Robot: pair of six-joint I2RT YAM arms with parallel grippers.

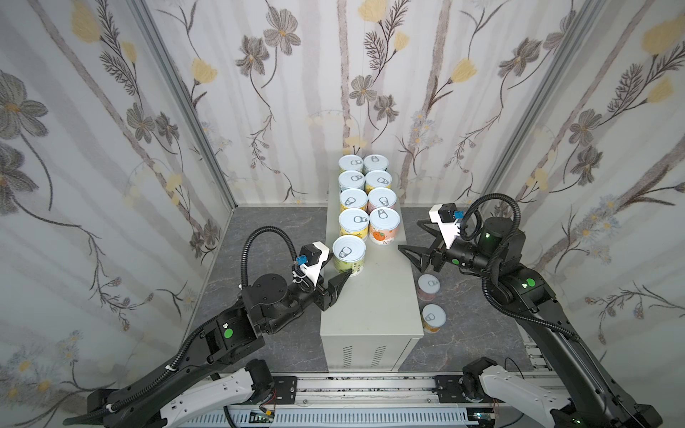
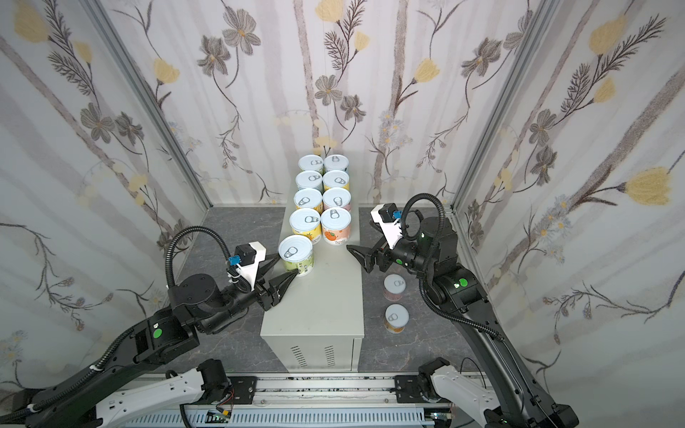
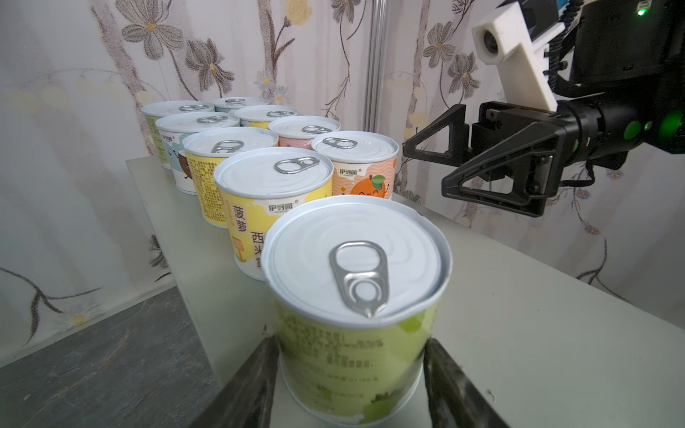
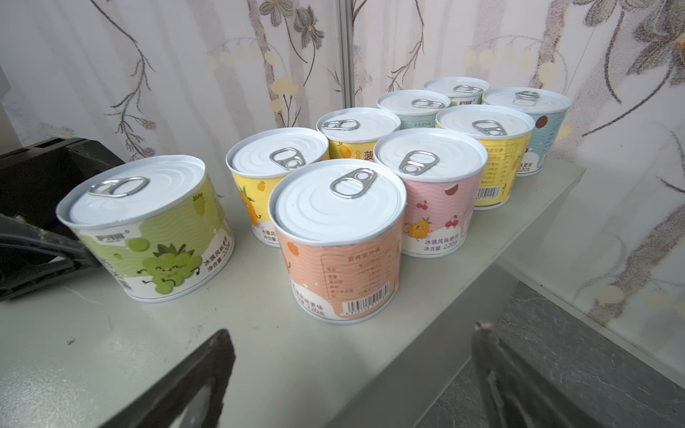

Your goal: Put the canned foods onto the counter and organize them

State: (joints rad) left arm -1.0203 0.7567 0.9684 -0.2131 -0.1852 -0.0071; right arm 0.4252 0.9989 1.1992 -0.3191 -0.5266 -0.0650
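Note:
The counter (image 1: 370, 315) is a pale grey box. Several cans stand on its far half in two rows, ending in a green can and an orange can (image 1: 384, 226). The green can (image 1: 349, 255) stands upright in front of a yellow one. My left gripper (image 3: 352, 341) is shut on its lower wall, one finger on each side. My right gripper (image 1: 408, 234) hangs open and empty over the counter's right edge, beside the orange can (image 4: 337, 241). Right of the counter, a pink can (image 1: 429, 287) and an orange-labelled can (image 1: 433, 318) stand on the floor.
The dark marbled floor (image 1: 267, 229) surrounds the counter. Floral walls close in on three sides, with metal corner posts (image 1: 185, 103). A rail with both arm bases (image 1: 363, 389) runs along the front. The counter's near half (image 2: 315, 315) is bare.

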